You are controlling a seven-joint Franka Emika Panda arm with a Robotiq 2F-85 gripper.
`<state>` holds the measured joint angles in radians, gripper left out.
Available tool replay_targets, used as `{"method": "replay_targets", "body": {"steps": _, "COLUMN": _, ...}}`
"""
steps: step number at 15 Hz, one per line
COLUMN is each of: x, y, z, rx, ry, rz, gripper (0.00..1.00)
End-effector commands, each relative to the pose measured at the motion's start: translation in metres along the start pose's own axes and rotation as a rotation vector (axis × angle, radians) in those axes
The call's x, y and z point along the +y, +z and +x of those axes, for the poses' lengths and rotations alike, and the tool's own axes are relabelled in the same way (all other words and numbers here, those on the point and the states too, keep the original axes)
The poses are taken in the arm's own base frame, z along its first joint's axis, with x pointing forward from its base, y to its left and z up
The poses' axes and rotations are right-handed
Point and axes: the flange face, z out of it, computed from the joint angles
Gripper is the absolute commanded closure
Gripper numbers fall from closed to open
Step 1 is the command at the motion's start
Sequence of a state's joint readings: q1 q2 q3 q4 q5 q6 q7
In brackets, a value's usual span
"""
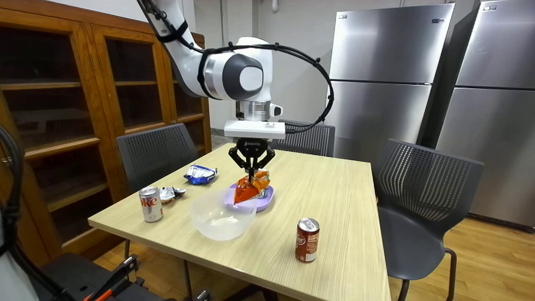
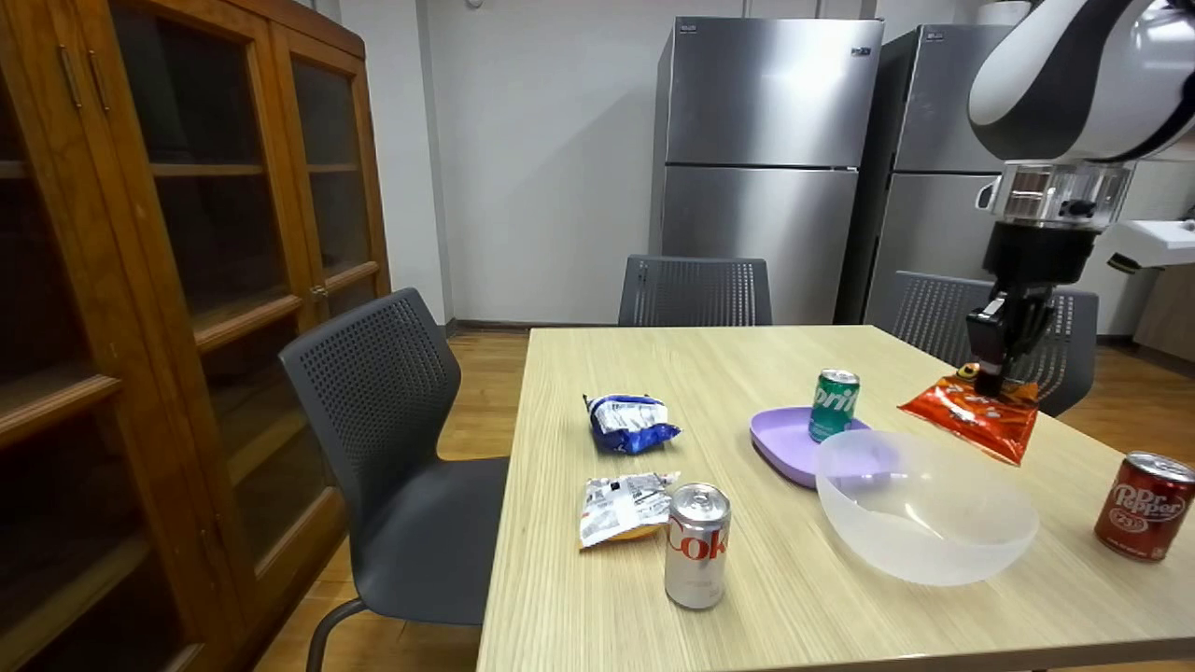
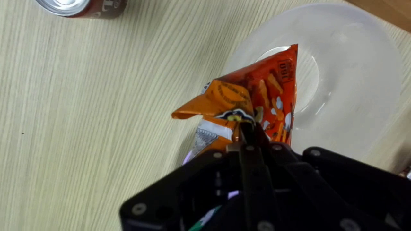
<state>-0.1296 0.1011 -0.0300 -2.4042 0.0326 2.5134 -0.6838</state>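
My gripper (image 1: 251, 174) is shut on a crumpled orange-red snack bag (image 1: 247, 190), seen in both exterior views. The bag hangs above the table, and in the wrist view its lower part (image 3: 276, 86) overlaps the translucent bowl (image 3: 356, 96). In an exterior view the bag hangs by the far rim of the bowl (image 2: 924, 555). A lilac plate (image 2: 782, 450) stands beside the bowl, with a green Sprite can (image 2: 833, 406) upright on it. Seen from the wrist, the plate and the can are mostly hidden behind the fingers.
A Dr Pepper can (image 1: 307, 240) and a Diet Coke can (image 1: 150, 204) stand upright on the table. A blue-and-white bag (image 2: 631, 425) and a silver bag (image 2: 621, 509) lie on one side. Chairs (image 1: 422, 200) surround the table; a wooden cabinet (image 1: 94, 167) stands close by.
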Motion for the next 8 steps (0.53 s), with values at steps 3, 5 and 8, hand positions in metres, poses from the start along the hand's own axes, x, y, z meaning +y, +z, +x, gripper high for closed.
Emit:
{"method": "replay_targets", "body": {"steps": 3, "x": -0.036, "y": 0.007, "z": 0.014, "rx": -0.022, "ry": -0.126, "rz": 0.019, "gripper": 1.00}}
{"method": "replay_targets", "body": {"steps": 5, "x": -0.045, "y": 0.014, "z": 0.022, "rx": -0.036, "ry": -0.146, "rz": 0.026, "gripper": 1.00}}
{"method": "replay_targets", "body": {"steps": 8, "x": -0.053, "y": 0.030, "z": 0.031, "rx": -0.054, "ry": -0.163, "rz": 0.035, "gripper": 1.00}}
